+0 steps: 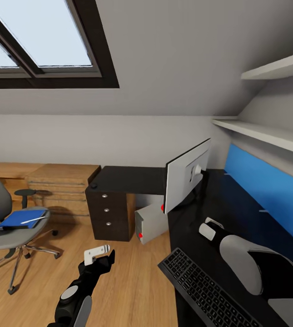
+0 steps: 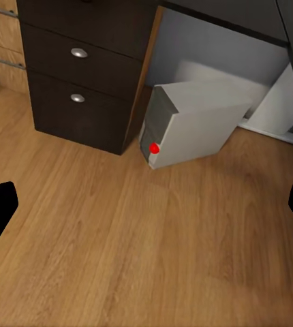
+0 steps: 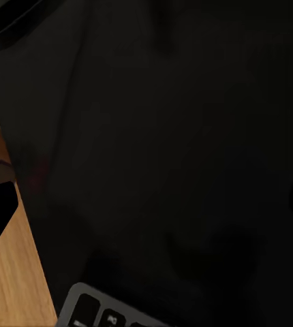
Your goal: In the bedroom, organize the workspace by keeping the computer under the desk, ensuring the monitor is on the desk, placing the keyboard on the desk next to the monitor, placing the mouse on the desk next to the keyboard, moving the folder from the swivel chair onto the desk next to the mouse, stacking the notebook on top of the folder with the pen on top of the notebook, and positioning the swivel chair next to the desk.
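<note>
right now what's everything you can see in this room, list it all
monitor: 1, white back, on the desk, facing away
keyboard: 1, black, near desk edge
desk: 1, black
computer: 1, grey, tilted on floor under desk
drawer unit: 1, dark, three drawers
swivel chair: 1, grey, on the wood floor
folder: 1, blue, on chair seat
pen: 1, pale, on folder
shelves: 2, white, wall
left gripper: open, above floor
right arm: over desk

Monitor (image 1: 187, 180) and keyboard (image 1: 203, 288) on the desk (image 1: 237, 204), computer (image 1: 150, 222) beneath it, swivel chair (image 1: 10, 227) far left
</note>
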`<state>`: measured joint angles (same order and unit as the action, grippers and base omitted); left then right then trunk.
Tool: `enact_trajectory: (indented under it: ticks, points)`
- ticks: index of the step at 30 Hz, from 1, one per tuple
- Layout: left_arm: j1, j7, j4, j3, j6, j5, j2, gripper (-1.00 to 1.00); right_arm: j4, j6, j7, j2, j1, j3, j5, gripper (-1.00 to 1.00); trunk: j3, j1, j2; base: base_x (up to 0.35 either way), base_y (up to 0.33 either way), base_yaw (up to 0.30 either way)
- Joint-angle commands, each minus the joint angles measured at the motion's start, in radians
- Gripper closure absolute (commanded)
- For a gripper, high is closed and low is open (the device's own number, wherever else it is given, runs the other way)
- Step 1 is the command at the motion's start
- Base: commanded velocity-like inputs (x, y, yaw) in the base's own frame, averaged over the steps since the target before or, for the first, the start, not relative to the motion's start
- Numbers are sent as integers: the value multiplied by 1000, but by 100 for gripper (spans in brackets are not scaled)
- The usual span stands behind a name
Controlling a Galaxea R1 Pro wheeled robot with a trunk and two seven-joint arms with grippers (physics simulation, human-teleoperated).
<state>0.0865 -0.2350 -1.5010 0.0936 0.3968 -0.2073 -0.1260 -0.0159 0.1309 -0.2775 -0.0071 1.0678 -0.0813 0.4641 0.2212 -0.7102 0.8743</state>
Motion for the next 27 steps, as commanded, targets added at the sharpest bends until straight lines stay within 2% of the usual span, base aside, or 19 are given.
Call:
enact_trajectory:
  ticks: [1, 11, 27]
  points:
    - [1, -9, -1, 2, 4, -11, 0, -100, -1, 3, -4, 0, 1, -8, -7, -100, 5, -4, 8, 0, 0, 0]
    - [0, -9, -1, 2, 4, -11, 0, -100, 10, 156, -48, 2, 1, -6, -7, -100, 36, -42, 78, 0, 0, 0]
    - [-1, -9, 0, 2, 4, -10, 0, -100, 11, 166, -81, 2, 1, -3, -13, -100, 86, -104, 190, 0, 0, 0]
